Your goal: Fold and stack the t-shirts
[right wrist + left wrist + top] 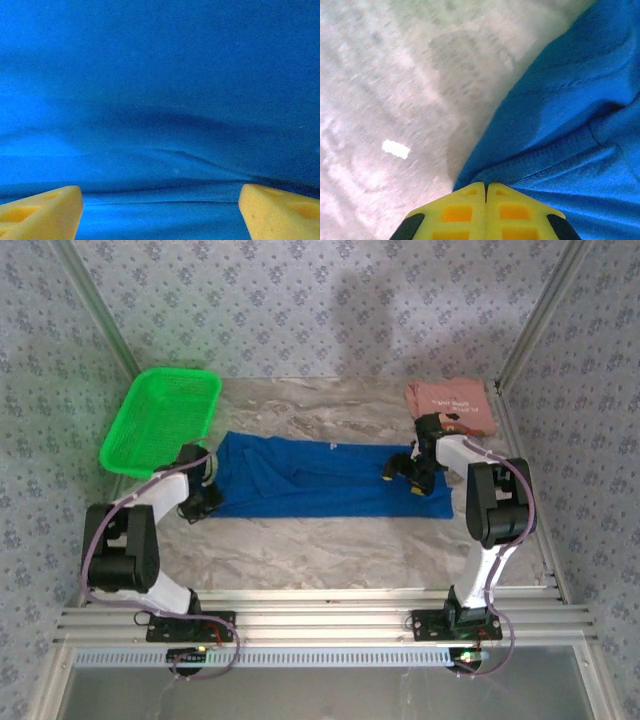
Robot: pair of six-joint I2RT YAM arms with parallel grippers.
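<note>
At the left edge of the blue shirt [570, 125], the left gripper [486, 187] is clamped on cloth; the right gripper [160, 192] gapes above it, empty. Seemingly fold 1: the right should grip next.

This is looking like a robotics lab test cell, not a home or a shop. Two robot arms, the left arm [140, 530] and the right arm [495, 505], are sitting bolted to slotted aluminium rails [320, 625] that are running along the near edge of a marble-patterned worktop [330, 550]. Bare aluminium frame posts [95, 310] are rising at the corners, and patterned backdrop sheets [330, 300] are closing the space in at the back and both sides, like a booth. Loose cables [205, 655] are looping around the arm bases, where small indicator lights [470, 654] are glowing.
</note>
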